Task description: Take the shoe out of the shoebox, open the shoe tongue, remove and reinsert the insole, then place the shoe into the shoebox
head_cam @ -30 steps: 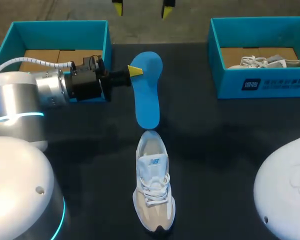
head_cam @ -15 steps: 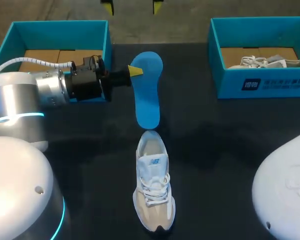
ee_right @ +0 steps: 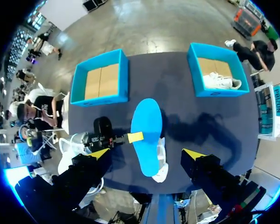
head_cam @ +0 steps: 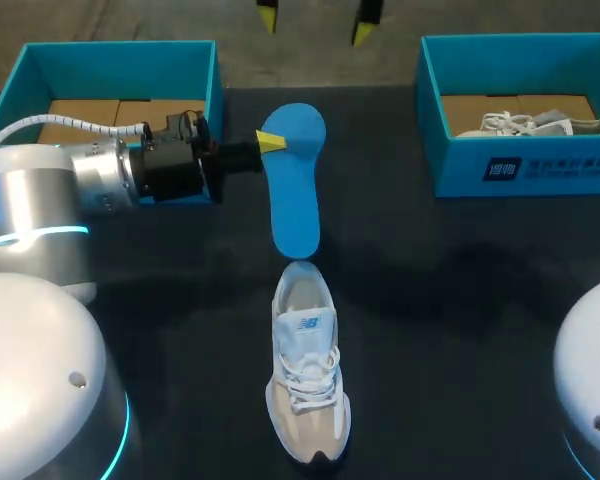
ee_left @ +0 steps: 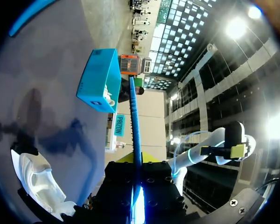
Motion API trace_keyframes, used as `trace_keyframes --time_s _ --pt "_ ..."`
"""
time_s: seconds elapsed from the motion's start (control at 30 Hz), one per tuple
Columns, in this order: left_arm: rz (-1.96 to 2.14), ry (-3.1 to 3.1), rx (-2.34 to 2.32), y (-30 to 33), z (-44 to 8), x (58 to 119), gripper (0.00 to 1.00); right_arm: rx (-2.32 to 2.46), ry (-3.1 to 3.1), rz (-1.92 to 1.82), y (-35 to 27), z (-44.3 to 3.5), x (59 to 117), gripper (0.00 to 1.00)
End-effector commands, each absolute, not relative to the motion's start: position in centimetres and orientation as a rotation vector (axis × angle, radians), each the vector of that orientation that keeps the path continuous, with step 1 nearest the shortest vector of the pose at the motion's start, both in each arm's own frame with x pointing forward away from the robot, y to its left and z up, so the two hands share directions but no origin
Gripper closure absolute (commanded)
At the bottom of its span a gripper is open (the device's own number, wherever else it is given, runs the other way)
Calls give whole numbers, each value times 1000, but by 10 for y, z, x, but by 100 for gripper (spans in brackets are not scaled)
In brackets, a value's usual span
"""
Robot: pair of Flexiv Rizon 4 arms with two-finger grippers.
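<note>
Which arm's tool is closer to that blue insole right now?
Left. The left tool is shut on the edge of the blue insole. The right tool hangs open high above the table, well clear of it.

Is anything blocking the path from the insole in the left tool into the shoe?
Nothing visible. The insole, gripped by the left tool, ends right by the heel opening of the shoe; the right tool hangs open well above both.

The insole [head_cam: 293,185] is just behind the shoe [head_cam: 306,375], between the left box [head_cam: 120,48] and right box [head_cam: 540,165]
</note>
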State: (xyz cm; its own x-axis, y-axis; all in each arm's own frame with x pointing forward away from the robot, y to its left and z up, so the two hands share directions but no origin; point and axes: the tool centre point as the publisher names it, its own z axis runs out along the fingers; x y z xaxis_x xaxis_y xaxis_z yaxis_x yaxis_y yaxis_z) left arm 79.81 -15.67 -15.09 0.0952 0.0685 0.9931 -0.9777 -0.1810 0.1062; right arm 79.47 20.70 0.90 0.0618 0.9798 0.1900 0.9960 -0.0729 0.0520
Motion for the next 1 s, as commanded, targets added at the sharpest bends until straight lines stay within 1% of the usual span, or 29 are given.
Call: trace_keyframes --time_s 0.03,0.1,0.33,0.67,1.0 --pt "1291 -999 1345 -155 -151 797 100 -1662 -1578 -952 191 -1 794 0" --pt "1291 -999 1345 -155 -151 797 100 -1583 -1530 -1019 189 -4 794 0" --pt "1291 -999 1345 -155 -151 797 100 -1470 -1425 -1080 186 -12 790 0" --pt "1291 -999 1345 -155 -151 797 100 -1298 -1240 -1225 177 -49 785 0" --pt "1291 -999 1345 -155 -151 797 100 -1199 -1127 -1347 163 -66 783 0"
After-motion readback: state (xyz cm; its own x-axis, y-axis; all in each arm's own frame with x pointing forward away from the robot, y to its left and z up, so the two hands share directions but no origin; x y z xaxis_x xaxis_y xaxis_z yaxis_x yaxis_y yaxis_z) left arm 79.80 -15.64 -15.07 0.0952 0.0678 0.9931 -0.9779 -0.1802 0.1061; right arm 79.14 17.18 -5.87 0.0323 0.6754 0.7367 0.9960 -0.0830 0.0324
